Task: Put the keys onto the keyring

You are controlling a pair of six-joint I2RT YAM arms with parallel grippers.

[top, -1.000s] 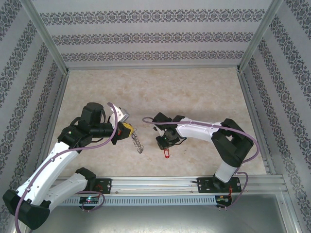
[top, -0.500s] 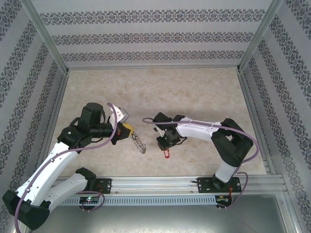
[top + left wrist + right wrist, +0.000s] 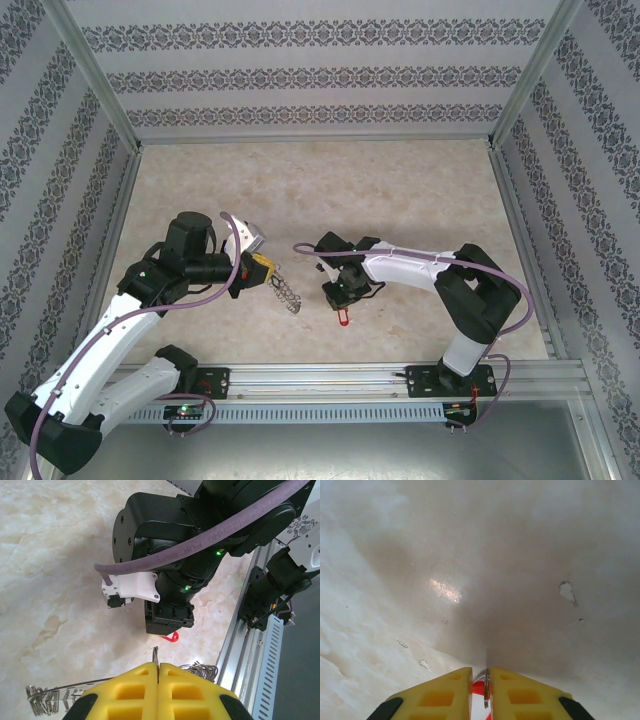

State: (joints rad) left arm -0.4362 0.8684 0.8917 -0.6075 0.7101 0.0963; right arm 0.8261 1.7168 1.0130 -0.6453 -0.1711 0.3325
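Item, left of centre: left gripper [image 3: 264, 270], black body with yellow padded fingers, pads pressed together in the left wrist view [image 3: 157, 672] and clamped on the keyring. Item: keyring [image 3: 288, 296], a large grey metal ring of coiled wire. It is held edge-on, reaching from the left pads toward the near right. Its coils show on either side of the yellow pads in the left wrist view [image 3: 44, 700], with a thin metal edge rising from the seam between them. Item, just right of the keyring and apart from it: right gripper [image 3: 343, 297], pointing down at the table, its yellow pads [image 3: 520, 692] closed to a narrow slit on the metal loop of the keys. Item: keys [image 3: 343, 319], a tiny bright red plastic tag on a small metal loop. It hangs at the near side of the right gripper, seen red under the black gripper body [image 3: 173, 637] and between the pads [image 3: 479, 689]. Ground: pale marbled tabletop [image 3: 400, 190]; the ring is held clear of it; whether the tag touches it cannot be told.
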